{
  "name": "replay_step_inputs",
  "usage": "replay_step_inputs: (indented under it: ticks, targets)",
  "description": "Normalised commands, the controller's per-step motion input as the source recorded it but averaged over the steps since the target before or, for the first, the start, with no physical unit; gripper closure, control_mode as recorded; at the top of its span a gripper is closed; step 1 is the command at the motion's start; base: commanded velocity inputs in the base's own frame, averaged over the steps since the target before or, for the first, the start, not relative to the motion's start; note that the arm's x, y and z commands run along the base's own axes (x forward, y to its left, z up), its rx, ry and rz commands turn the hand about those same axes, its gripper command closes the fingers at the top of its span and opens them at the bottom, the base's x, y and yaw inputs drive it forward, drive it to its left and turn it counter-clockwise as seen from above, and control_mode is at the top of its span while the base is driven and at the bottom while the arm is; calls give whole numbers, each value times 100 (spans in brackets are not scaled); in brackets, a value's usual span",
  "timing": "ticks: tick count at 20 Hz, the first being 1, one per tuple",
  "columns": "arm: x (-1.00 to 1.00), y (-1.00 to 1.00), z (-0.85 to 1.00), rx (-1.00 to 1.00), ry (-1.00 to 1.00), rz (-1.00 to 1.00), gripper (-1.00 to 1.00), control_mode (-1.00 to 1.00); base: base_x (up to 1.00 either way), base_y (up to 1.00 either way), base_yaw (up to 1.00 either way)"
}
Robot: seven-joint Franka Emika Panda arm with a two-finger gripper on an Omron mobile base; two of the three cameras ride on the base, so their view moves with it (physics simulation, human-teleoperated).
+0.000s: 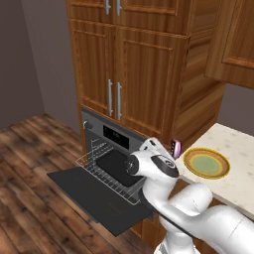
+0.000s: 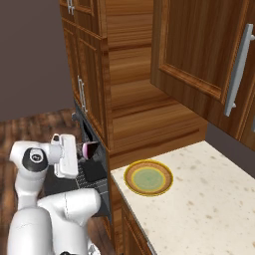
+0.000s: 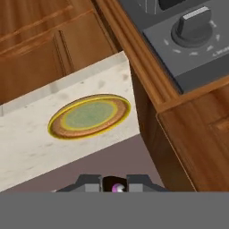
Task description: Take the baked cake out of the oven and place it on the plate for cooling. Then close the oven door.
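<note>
Here the gripper point(image 2: 89, 149) is closed narrow on the baked cake point(image 1: 176, 148), a small dark slice with a pinkish face that shows between the finger tips in the hand view as well. The hand hangs in the air in front of the wooden cabinet column, with the cake off every surface. Just beyond the gripper, past the counter's near edge, the plate point(image 3: 89, 116) lies flat on the speckled pale counter point(image 3: 27, 147), its yellow-orange rim around a pale green centre with nothing on it. To the gripper's other side and lower, the oven point(image 1: 106, 134) stands open: the oven door point(image 1: 94, 198) hangs down flat, and the wire rack point(image 1: 106, 171) is drawn out over it, carrying a black baking tray point(image 1: 116, 166). In the hand view a round knob point(image 3: 194, 24) on the oven's grey panel sits beyond the gripper, well apart from the plate.
</note>
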Motion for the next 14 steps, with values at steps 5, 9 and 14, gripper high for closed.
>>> replay_step_inputs:
  ticks: [5,9,14]
  targets:
    - [-10,-86,6,0,0,0,100,-100,0,0,0]
    - [-35,-82,0,0,0,0,100,-100,0,0,0]
    - [-7,-83,-2,0,1,0,100,-100,0,0,0]
